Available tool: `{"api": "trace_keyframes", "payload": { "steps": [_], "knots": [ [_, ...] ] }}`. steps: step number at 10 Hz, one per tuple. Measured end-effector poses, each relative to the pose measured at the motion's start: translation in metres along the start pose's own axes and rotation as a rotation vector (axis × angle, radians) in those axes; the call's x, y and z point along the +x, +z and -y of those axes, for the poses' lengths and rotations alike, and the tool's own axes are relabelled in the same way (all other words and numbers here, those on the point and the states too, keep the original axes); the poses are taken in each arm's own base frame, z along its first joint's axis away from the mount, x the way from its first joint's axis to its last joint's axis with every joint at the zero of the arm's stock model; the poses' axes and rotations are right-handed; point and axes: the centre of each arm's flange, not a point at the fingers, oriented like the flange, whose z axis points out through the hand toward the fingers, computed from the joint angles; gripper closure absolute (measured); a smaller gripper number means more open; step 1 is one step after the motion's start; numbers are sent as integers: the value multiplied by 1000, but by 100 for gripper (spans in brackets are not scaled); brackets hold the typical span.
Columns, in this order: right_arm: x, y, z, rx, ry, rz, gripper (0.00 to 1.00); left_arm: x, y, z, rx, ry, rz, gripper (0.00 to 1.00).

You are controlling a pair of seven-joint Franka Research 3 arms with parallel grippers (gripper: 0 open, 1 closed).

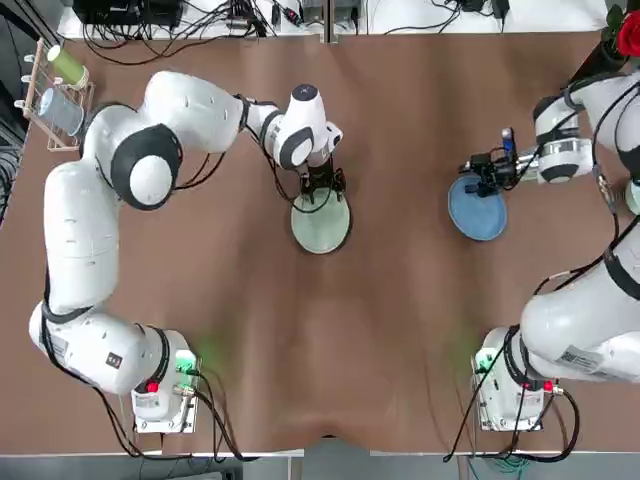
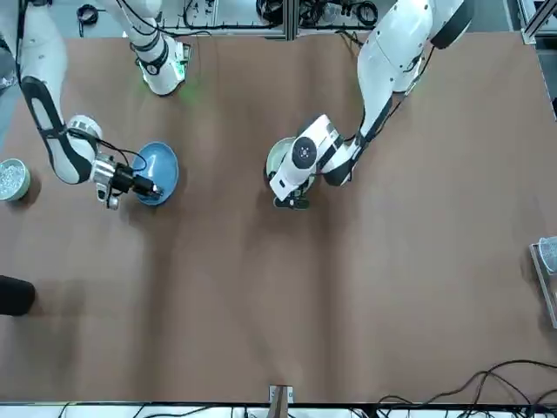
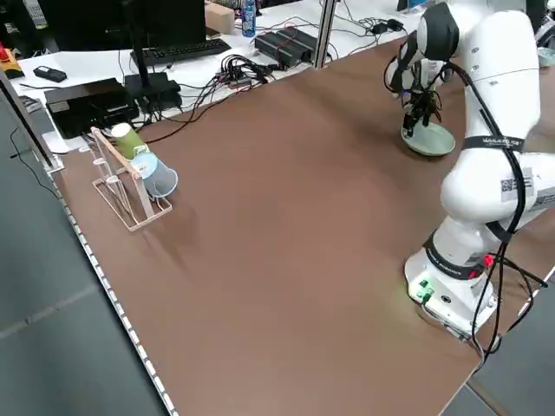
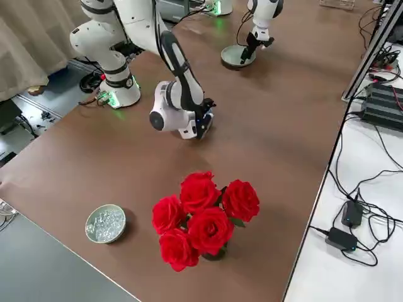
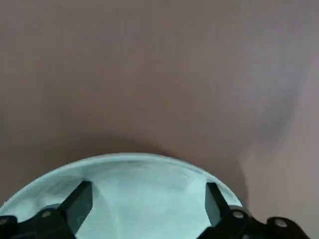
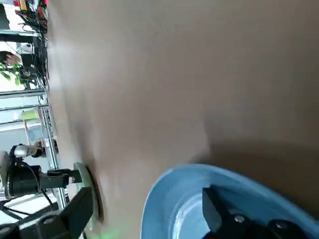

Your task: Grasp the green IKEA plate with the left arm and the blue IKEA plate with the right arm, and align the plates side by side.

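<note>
1. The left gripper is holding its fingers wide apart over the green IKEA plate, mid-table.
2. The right gripper is keeping its fingers apart, the near rim of the blue IKEA plate lying between them.
3. Count: two plates; two cups sitting on one rack; one bowl.

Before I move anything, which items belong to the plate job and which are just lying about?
Job:
- green plate, left gripper open over it
- blue plate, right gripper open at its rim

Lying about:
- rack with green cup and light-blue cup
- red roses
- bowl of clear pieces
</note>
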Motion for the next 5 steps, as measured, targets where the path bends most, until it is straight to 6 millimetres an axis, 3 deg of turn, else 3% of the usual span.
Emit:
{"api": "trace_keyframes", "payload": {
  "steps": [3,5],
  "knots": [
    [-2,38,25,14,18,-37,2,19,-10,-4,-20,-15,-34,0],
    [-9,73,48,30,40,-66,2,31,-12,-7,-38,-25,-45,0]
  ]
}}
